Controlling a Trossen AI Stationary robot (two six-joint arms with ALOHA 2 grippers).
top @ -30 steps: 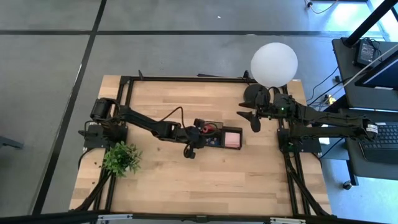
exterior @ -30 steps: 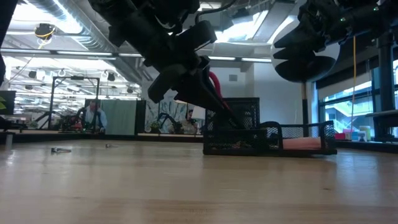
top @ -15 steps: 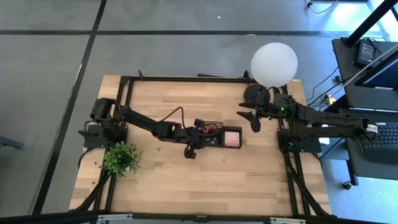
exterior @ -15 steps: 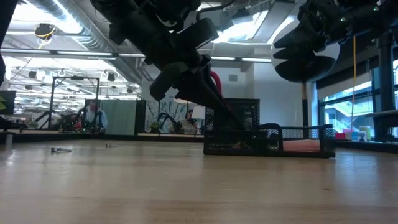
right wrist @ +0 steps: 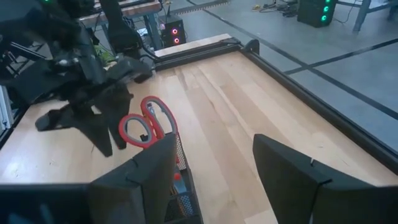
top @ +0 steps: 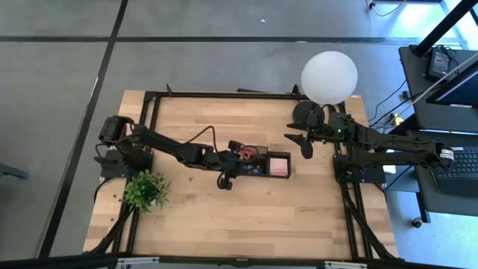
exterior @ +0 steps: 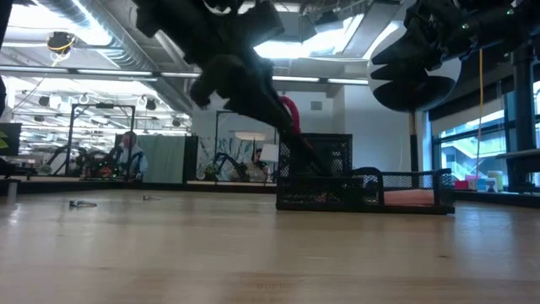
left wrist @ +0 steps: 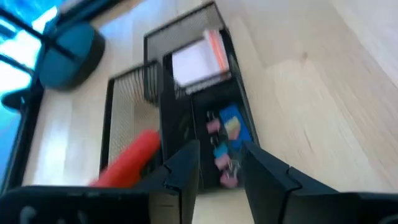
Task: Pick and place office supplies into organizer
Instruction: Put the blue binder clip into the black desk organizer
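The black mesh organizer (top: pixel 261 175) (exterior: pixel 363 192) (left wrist: pixel 186 18) sits mid-table. Red-handled scissors (top: pixel 245 153) (exterior: pixel 291 110) (right wrist: pixel 146 121) stand slanted in its taller compartment, blades down, handles above the rim. A pink-edged sticky-note pad (left wrist: pixel 199 59), a blue eraser and small clips (left wrist: pixel 227 134) lie in its low compartments. My left gripper (top: pixel 234 163) (left wrist: pixel 221 168) (right wrist: pixel 102 134) hovers open just left of and above the organizer, beside the scissors' handles, with nothing between its fingers. My right gripper (top: pixel 297 142) (right wrist: pixel 211 168) waits open near the far right, above the table.
A lamp with a white globe (top: pixel 328 76) and round black base (top: pixel 306 113) stands at the far right corner. A green potted plant (top: pixel 146 190) sits near the left edge. Bare wood (top: pixel 246 217) spreads toward the near edge. A person shows in the room behind (exterior: pixel 128 156).
My left gripper has drawn back from the scissors, rising and moving toward the table's left edge. The scissors stay standing slanted in the organizer, which has not moved.
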